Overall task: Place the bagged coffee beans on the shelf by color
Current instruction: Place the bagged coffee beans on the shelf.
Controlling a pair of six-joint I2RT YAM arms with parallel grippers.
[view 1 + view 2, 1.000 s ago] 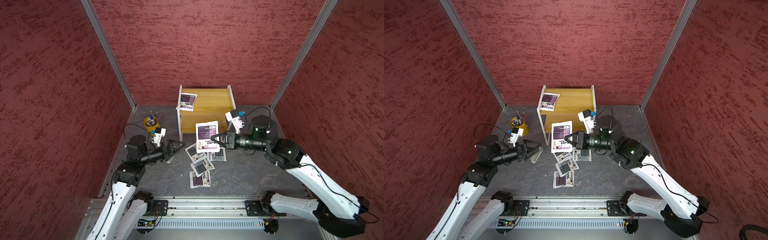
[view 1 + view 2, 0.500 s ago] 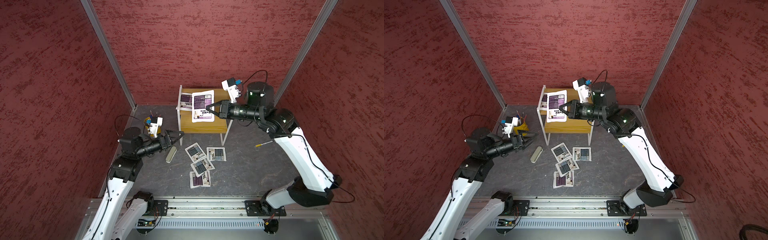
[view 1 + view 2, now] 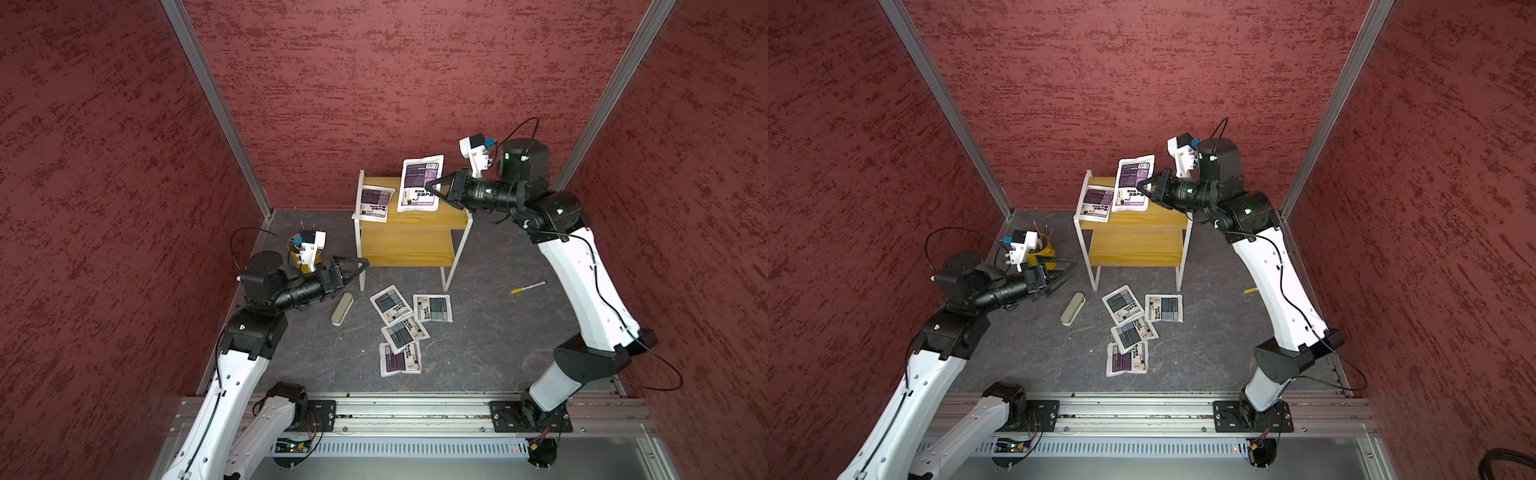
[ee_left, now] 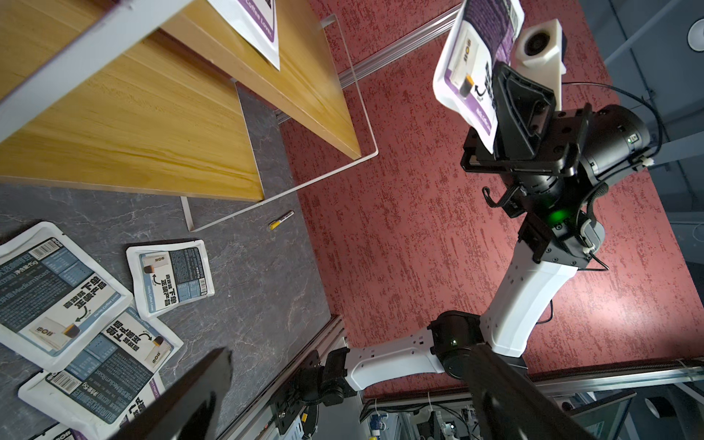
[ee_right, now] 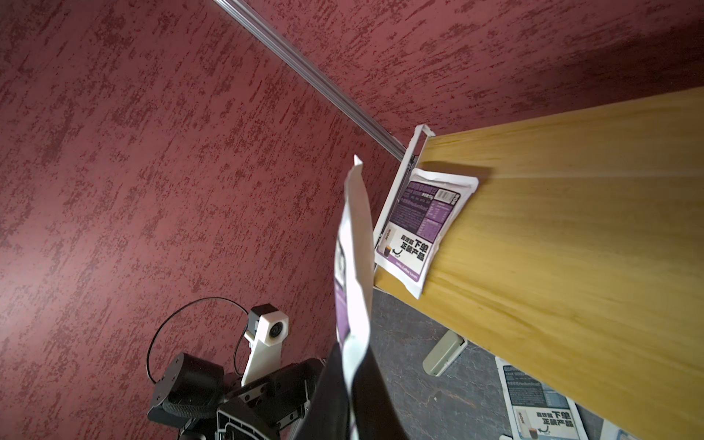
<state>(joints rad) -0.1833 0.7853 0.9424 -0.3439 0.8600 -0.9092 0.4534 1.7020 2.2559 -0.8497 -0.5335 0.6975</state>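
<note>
My right gripper (image 3: 432,189) (image 5: 352,381) is shut on the right edge of a purple-labelled bag of coffee beans (image 3: 419,183) (image 3: 1133,183) (image 5: 354,266), which hangs above the shelf's (image 3: 415,218) (image 3: 1142,226) top board. Another purple bag (image 3: 374,203) (image 5: 423,224) lies at that board's left end. On the floor in front lie three grey-blue bags (image 3: 390,303) (image 3: 433,308) (image 3: 404,332), with one purple bag (image 3: 400,359) nearest the rail. My left gripper (image 3: 361,264) (image 4: 350,358) hovers open and empty by the shelf's front left leg.
A yellow pen bucket (image 3: 297,253) stands behind my left wrist. A grey-green case (image 3: 341,308) lies on the floor below the left gripper. A yellow-tipped pen (image 3: 528,287) lies right of the shelf. Red walls close in on three sides.
My right arm has lifted the purple bag from in front of the shelf up over the top board. The left arm has risen and drawn back a little, its gripper staying open.
</note>
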